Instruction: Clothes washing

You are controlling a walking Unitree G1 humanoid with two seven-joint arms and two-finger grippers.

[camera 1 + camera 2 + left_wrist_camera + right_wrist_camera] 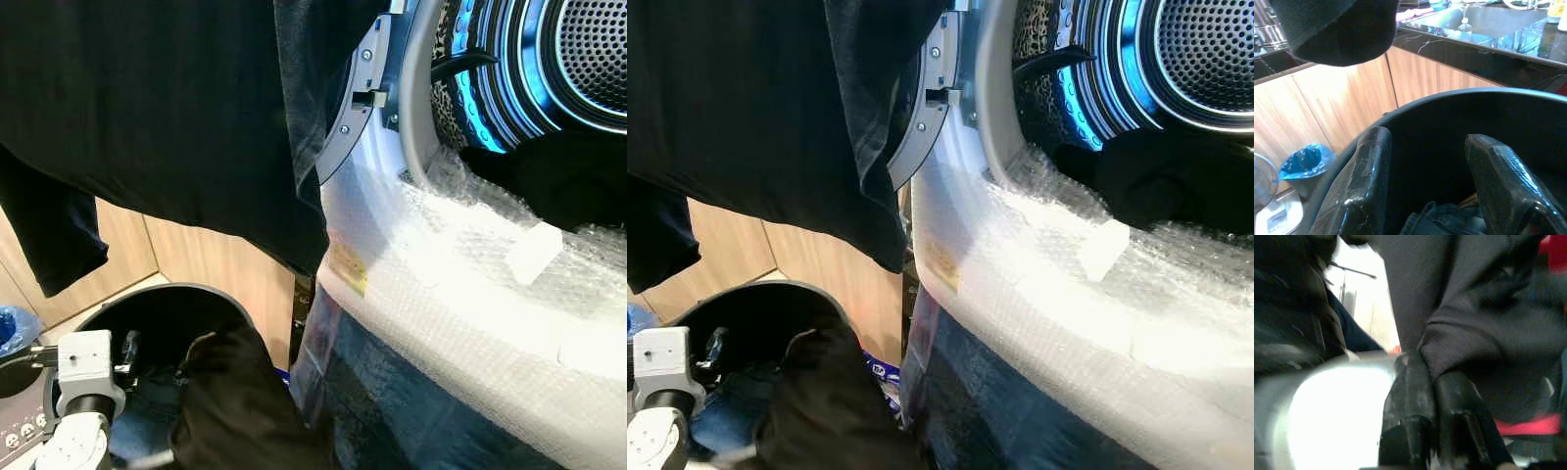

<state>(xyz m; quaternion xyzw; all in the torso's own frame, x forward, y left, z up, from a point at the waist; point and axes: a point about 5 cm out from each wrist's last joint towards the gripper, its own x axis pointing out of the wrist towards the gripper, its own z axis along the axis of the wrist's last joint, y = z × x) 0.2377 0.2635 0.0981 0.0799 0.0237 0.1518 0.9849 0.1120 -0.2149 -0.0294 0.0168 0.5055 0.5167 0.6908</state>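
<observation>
We hold a dark cloth garment (167,117) low by the laundry basket, in front of the open washing machine with its lit steel drum (558,59). In the right wrist view, the right gripper (1432,382) has its two black fingers pressed together on a fold of this dark fabric, so it is clamped on the garment. The left gripper (1427,181) has its fingers apart and holds nothing; it hangs over the round dark laundry basket (196,294) at the near left, where we see blue denim clothing (1444,220).

The white front of the machine, wrapped in bubble plastic (470,284), lies between the garment and the drum, and some dark cloth (578,176) already rests inside the drum.

We judge the garment to be soft, limp and light, and it will hang and swing. A pinch on a thick fold or hem should hold best, because thin flat cloth can slip. The hanging part may catch on the grey door ring (358,98).
</observation>
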